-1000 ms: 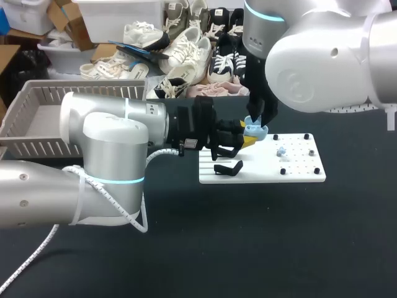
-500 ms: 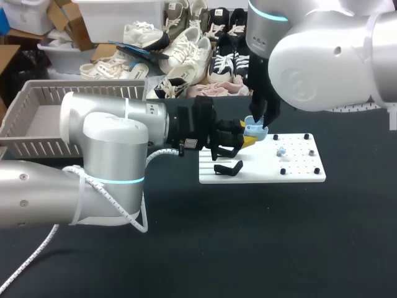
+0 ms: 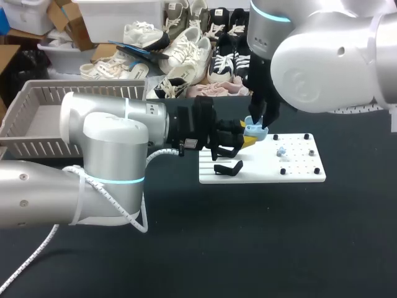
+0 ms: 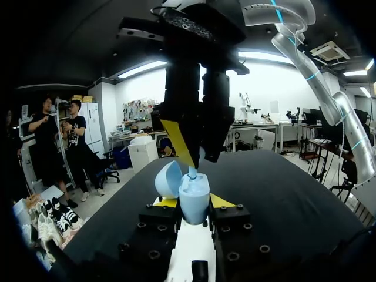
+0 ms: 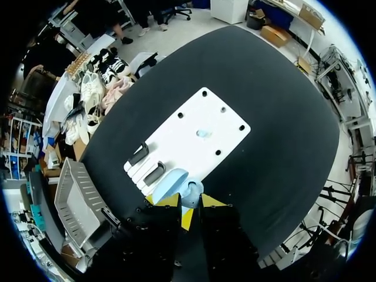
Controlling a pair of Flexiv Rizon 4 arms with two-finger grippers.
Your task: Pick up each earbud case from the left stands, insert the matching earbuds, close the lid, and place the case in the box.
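A black desk (image 3: 248, 236) carries a flat white perforated board (image 3: 298, 176), with small black pegs (image 3: 317, 170) standing on its right part.

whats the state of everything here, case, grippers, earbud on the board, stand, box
earbud case, lid open
left gripper, shut on the earbud case
right gripper, just above the open case
earbud, sitting on a small peg on the white board
stand, empty
box, no case visible inside
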